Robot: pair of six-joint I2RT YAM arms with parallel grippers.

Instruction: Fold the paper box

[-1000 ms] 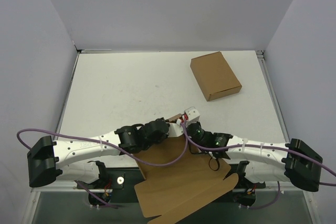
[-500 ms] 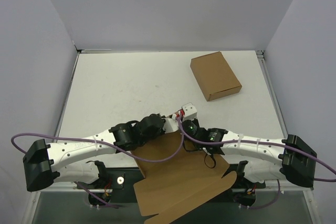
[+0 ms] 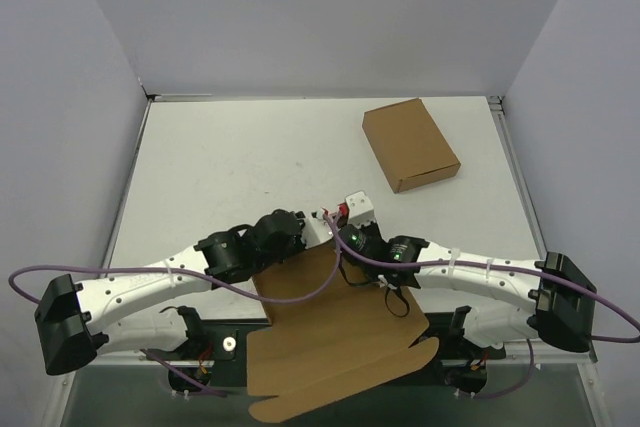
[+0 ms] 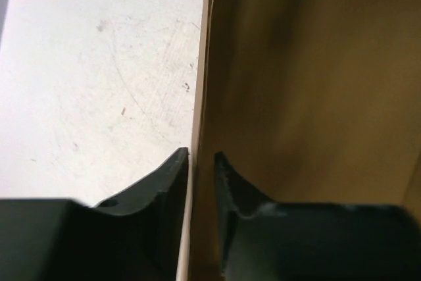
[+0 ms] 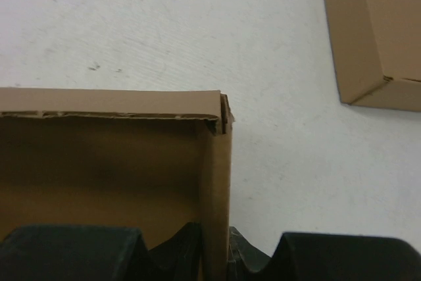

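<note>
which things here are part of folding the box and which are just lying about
Job in hand: brown die-cut cardboard box blank with flaps; left gripper, jaws astride one wall; right gripper, pinching another wall.
Lying about: closed brown rectangular carton, far right on the white table.

One desk (image 3: 230,167) carries everything. Two brown cardboard things lie on it: one paper box (image 3: 330,337), a single die-cut piece with several flaps, and one closed carton (image 3: 410,145). Two arms reach in from the near edge, one left arm (image 3: 140,287) and one right arm (image 3: 480,275). Each arm ends in one tool, making two: the left tool (image 4: 200,159) and the right tool (image 5: 214,231). Each tool shows two dark fingers, four in all. Two purple cables (image 3: 70,269) trail from the arms, one on each. Three pale walls (image 3: 330,17) stand around the desk.
</note>
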